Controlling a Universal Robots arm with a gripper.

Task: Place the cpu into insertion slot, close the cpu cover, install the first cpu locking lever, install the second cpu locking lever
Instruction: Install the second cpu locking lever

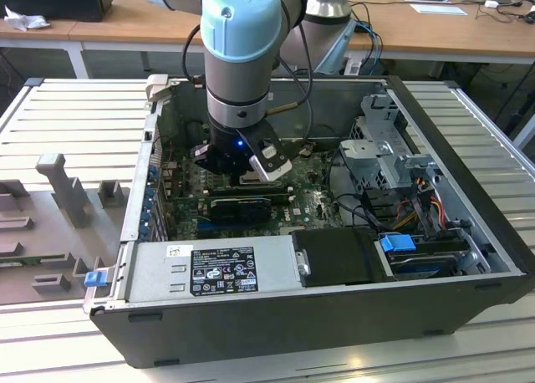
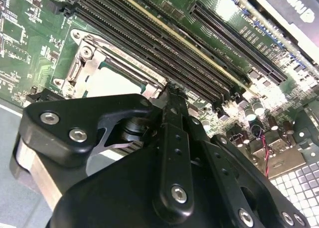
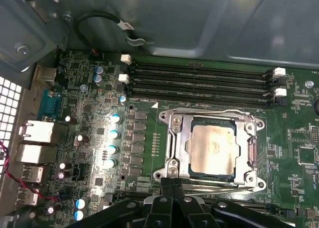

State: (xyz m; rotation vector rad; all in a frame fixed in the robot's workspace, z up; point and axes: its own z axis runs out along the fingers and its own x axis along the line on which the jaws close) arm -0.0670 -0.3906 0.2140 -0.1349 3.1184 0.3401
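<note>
Cpu (image 3: pixel 213 151): seated in the insertion slot (image 3: pixel 182 153), pale metal top facing up, in the first wrist view; it also shows in the second wrist view.
Cpu cover (image 3: pixel 247 153): lies flat over the slot, its window framing the chip, so placing and closing look done.
Tool (image 3: pixel 172 185): fingertips pressed together with nothing between them, poised at the socket's near edge in the first wrist view (the thin metal bar running along that edge looks like a locking lever, though I cannot tell if it is latched).
Tool in second wrist view (image 2: pixel 172 96): the closed tips point down just beside the socket frame, next to the memory slots (image 2: pixel 164 44).
Setting: the arm (image 1: pixel 242 57) reaches down into the open computer case (image 1: pixel 468 257), which rests on the table (image 1: pixel 75 115).
Step in hand, as I judge it: working a locking lever.
Doing it well: push with the closed tips on the lever's end only, sweep it down and sideways under its hook, and stay off the cover, the chip and the nearby capacitors (image 3: pixel 113 133).
</note>
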